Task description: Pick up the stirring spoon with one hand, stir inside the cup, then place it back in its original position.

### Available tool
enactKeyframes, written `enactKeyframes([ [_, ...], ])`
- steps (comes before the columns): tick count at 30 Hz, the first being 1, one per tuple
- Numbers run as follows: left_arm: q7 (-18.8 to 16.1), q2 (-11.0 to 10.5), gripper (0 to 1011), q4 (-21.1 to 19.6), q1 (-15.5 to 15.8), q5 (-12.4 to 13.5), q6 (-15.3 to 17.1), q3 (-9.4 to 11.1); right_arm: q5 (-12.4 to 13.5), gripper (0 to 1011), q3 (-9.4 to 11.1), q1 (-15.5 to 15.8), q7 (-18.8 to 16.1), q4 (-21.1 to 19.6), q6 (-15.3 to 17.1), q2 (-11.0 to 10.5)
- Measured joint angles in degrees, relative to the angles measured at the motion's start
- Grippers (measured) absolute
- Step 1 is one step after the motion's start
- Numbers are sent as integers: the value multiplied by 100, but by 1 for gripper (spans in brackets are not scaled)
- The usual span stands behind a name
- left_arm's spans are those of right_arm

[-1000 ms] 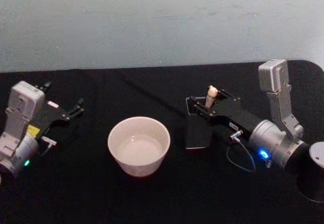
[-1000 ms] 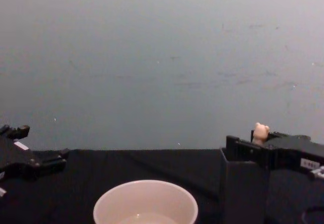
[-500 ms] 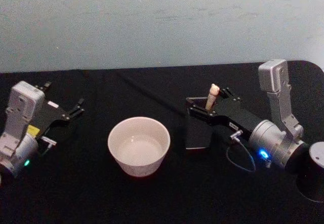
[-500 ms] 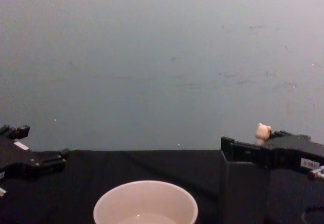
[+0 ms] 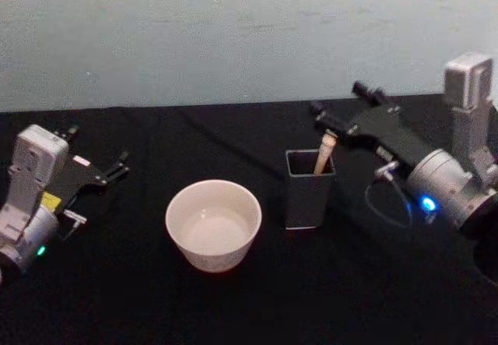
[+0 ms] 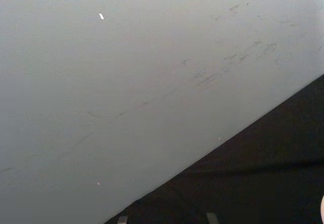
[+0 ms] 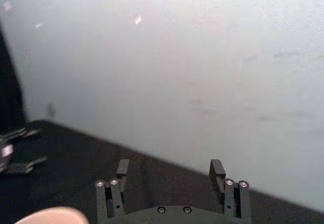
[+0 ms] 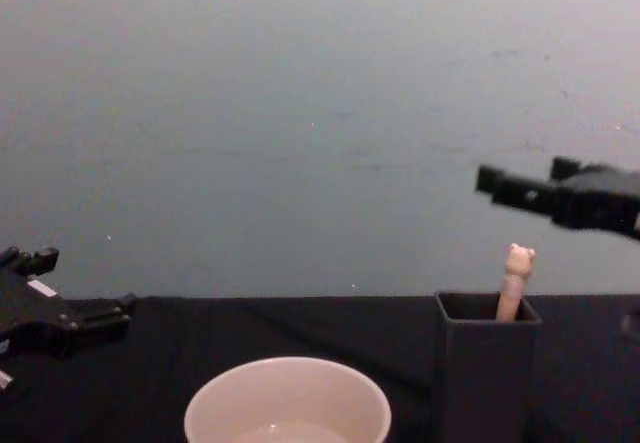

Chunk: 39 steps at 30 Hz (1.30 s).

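Right gripper [image 5: 340,102] raised clear above and behind the dark grey holder [image 5: 309,189], fingers spread and empty; stirring spoon [image 5: 324,152] stands in the holder, bear-head handle leaning out its top, just right of the cream cup [image 5: 213,223] mid-table; left gripper [image 5: 99,167] parked open, empty, near the table's left edge.

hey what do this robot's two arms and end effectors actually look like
Both arms have silver-grey boxy wrist housings leading to flat black end effectors with thin dark fingers. The left end effector carries a white label and a yellow sticker, with a green light on the wrist. The right end effector has a blue light and a thin looping cable at its wrist.
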State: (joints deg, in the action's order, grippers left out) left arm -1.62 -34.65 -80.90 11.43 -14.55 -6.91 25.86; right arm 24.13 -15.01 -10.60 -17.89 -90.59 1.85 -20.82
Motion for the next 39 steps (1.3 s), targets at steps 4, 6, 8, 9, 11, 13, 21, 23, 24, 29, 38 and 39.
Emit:
enactKeyframes([
  [4,0,0,1001,0,0,0,0,0,-203,1000,161,-40,313,167,-147,72],
  [6,0,0,1001,0,0,0,0,0,-379,1000,216,-60,481,312,-217,108],
  [8,0,0,1001,0,0,0,0,0,-512,1000,232,-68,582,442,-264,126],
  [9,0,0,1001,0,0,0,0,0,-576,1000,234,-70,624,508,-287,133],
  [11,0,0,1001,0,0,0,0,0,-756,1000,231,-70,711,696,-324,147],
  [13,0,0,1002,0,0,0,0,0,-876,1000,214,-51,747,846,-330,154],
  [21,0,0,1001,0,0,0,0,0,-1207,1000,136,35,795,1192,-337,231],
  [23,0,0,1001,0,0,0,0,0,-1271,1000,114,47,793,1285,-320,260],
  [24,0,0,1001,0,0,0,0,0,-1289,1000,111,49,792,1301,-315,269],
  [29,0,0,1001,0,0,0,0,0,-1427,1000,98,39,785,1456,-303,330],
  [38,0,0,1001,0,0,0,0,0,-1415,1000,98,39,779,1434,-300,321],
  [39,0,0,1001,0,0,0,0,0,-1412,1000,99,40,778,1429,-300,319],
])
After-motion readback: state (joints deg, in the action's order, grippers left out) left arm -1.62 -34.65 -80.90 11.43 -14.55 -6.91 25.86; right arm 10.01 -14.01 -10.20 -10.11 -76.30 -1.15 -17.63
